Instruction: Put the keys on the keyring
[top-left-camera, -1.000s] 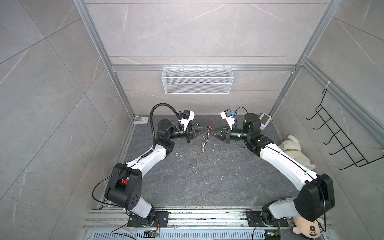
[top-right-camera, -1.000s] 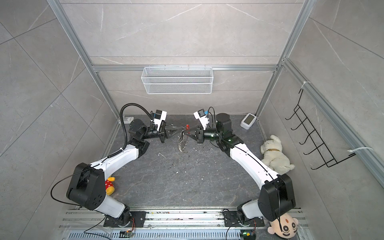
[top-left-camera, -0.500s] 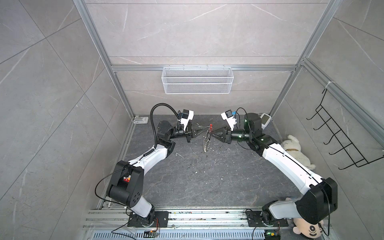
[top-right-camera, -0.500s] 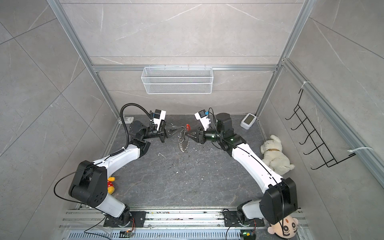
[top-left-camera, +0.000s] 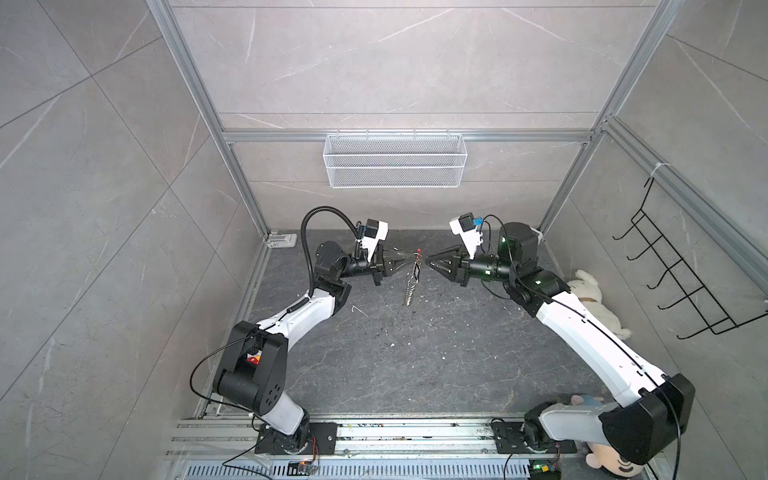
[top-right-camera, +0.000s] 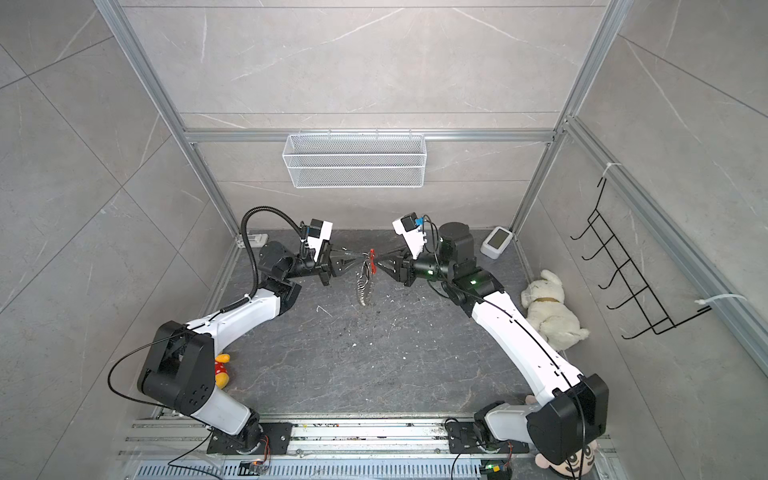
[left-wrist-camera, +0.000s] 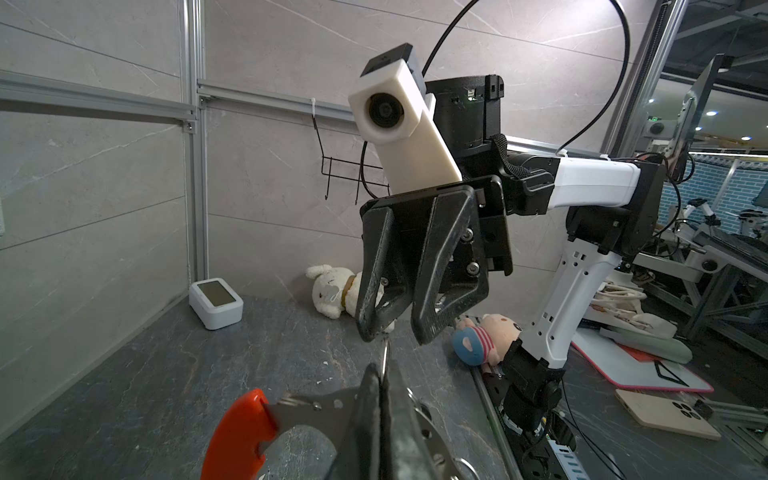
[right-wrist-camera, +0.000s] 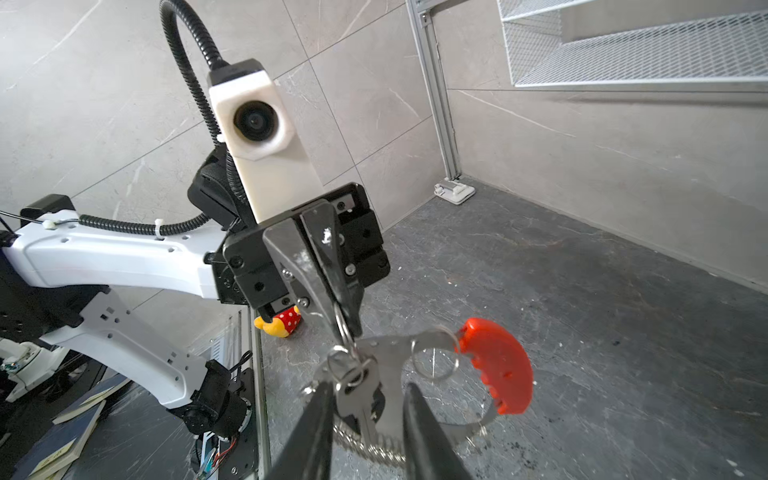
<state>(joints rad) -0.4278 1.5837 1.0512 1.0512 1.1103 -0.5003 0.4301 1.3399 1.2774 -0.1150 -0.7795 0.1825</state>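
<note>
Both arms reach from their bases at the near rail towards the far middle of the dark grey stone bench (top-left-camera: 415, 374). Their elbows point outward and their wrists are turned inward, so the two grippers lie about level and face each other tip to tip above the bench.

The left gripper (top-left-camera: 415, 258) is pressed together and pinches a small ring of the large thin wire keyring with a curved red plastic bar and many small silver pieces (right-wrist-camera: 498, 365). In both top views the keyring (top-right-camera: 365, 286) hangs down from this grip between the two grippers. It is not possible to tell if its lower end touches the bench.

The right gripper (top-left-camera: 428, 262) is just beside the keyring, with its jaws spread a little. In the right wrist view a flat silver metal key (right-wrist-camera: 361, 399) hangs from the keyring between its fingers (right-wrist-camera: 316, 415). That view does not show whether they touch the key.

A white wire mesh basket (top-left-camera: 395, 166) hangs on the rear wall, well above the arms, and only the wall shows through its mesh. A white plush toy (top-right-camera: 548, 307) lies on the bench beside the right arm.
</note>
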